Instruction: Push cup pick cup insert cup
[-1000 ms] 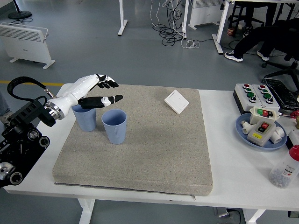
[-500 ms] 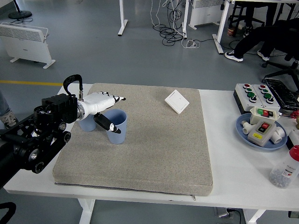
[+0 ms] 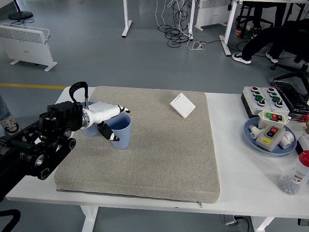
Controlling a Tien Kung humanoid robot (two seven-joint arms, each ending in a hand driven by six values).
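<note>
Two light blue cups stand on the left part of the grey mat point(image 3: 164, 154). My left hand point(image 3: 119, 124) reaches in from the left and is open around the nearer cup point(image 3: 124, 136): its fingers point(image 3: 123, 109) lie on the far side of the rim and the thumb on the near left side. The cup stands upright on the mat. The second cup point(image 3: 90, 130) is just left of it, mostly hidden behind my wrist. My right arm is out of view.
A white square switch plate point(image 3: 182, 105) lies at the mat's far right. Right of the mat are a button control box point(image 3: 263, 99), a blue plate point(image 3: 251, 138) with small button boxes, and a bottle point(image 3: 293, 176) near the right edge.
My left arm came down from above the cups and closer in. The hand dropped onto the nearer cup and the thumb shifted to its left side. The cup did not move.
</note>
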